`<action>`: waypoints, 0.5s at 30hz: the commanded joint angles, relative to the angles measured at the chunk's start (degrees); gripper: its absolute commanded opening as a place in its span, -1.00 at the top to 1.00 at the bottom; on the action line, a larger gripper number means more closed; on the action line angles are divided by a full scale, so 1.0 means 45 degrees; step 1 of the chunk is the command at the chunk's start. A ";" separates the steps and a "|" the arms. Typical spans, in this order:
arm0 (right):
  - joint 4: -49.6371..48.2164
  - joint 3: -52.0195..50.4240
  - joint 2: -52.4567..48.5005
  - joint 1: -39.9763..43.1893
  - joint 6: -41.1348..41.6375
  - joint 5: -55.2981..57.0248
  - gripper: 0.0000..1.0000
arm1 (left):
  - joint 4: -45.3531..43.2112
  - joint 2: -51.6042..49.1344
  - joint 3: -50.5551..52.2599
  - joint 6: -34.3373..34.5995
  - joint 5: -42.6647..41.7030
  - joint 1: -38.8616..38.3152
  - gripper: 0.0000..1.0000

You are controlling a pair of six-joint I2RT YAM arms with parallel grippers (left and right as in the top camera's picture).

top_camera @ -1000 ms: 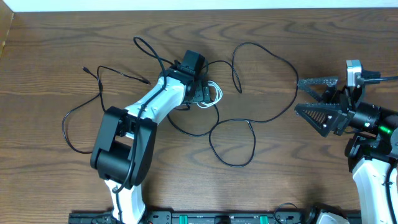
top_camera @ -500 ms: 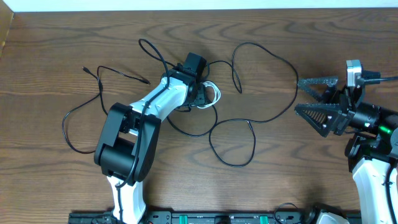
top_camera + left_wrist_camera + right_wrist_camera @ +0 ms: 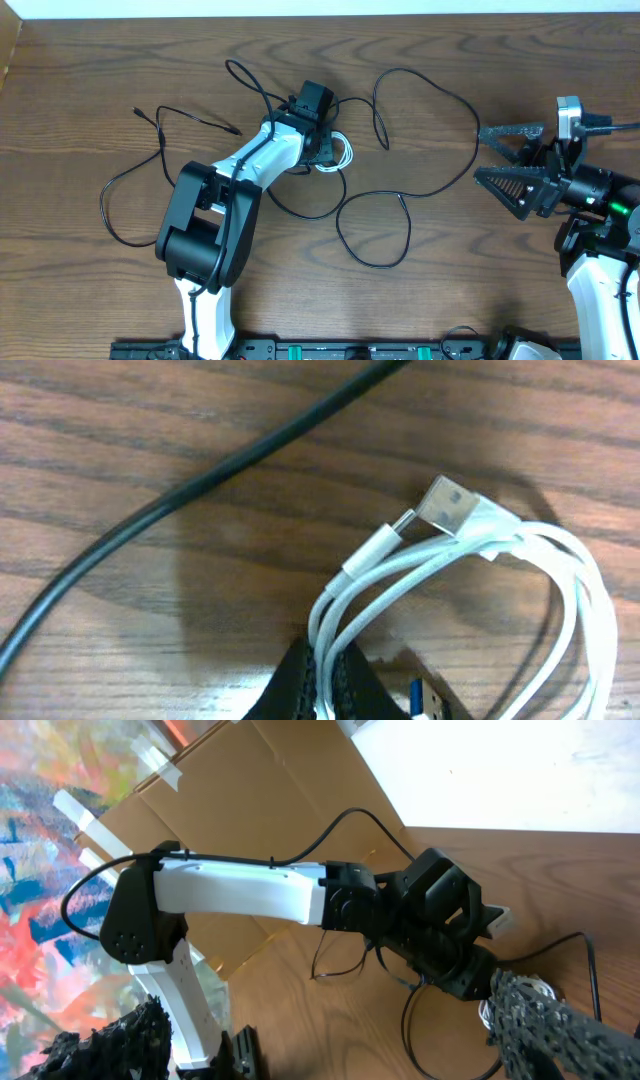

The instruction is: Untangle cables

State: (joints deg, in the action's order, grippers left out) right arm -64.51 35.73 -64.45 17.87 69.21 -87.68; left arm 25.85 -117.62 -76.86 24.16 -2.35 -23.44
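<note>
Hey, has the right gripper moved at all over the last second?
No. The right gripper sits at the same spot near the right edge of the table in the overhead view, its jaws open just as wide as before.

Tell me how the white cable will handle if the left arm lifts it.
Probably floppy: the white cable lies in loose loops, which should sag from the left gripper, shut on a few strands. Likely light, being thin. Its plug end may swing toward the black cable.
</note>
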 commanded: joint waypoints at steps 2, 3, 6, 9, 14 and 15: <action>-0.0034 0.0117 0.0005 0.0102 -0.0253 0.0049 -0.98 | 0.0136 -0.0797 0.0253 0.0034 -0.0588 -0.0034 0.85; -0.0029 0.0117 0.0005 0.0102 -0.0253 0.0049 -0.99 | 0.0058 -0.0792 0.0253 0.0034 -0.0588 -0.0034 0.85; -0.0029 0.0117 0.0005 0.0102 -0.0243 0.0044 -0.99 | -0.0379 -0.0670 0.0228 0.0024 -0.0782 -0.0029 0.85; -0.0029 0.0117 0.0005 0.0102 -0.0243 -0.0005 -0.98 | -0.0957 -0.0330 0.0151 0.0029 -0.1175 -0.0010 0.85; -0.0029 0.0121 0.0005 0.0102 -0.0199 -0.0039 -0.99 | -0.2356 0.0884 0.0117 0.0029 -0.1239 0.0015 0.85; -0.0029 0.0117 0.0005 0.0102 -0.0199 -0.0049 -0.98 | -0.2618 0.1175 0.0117 0.0019 -0.1161 0.0019 0.85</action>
State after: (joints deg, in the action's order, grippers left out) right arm -64.51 35.73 -64.45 17.87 69.21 -87.81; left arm 16.03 -117.08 -76.40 24.18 -7.07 -23.46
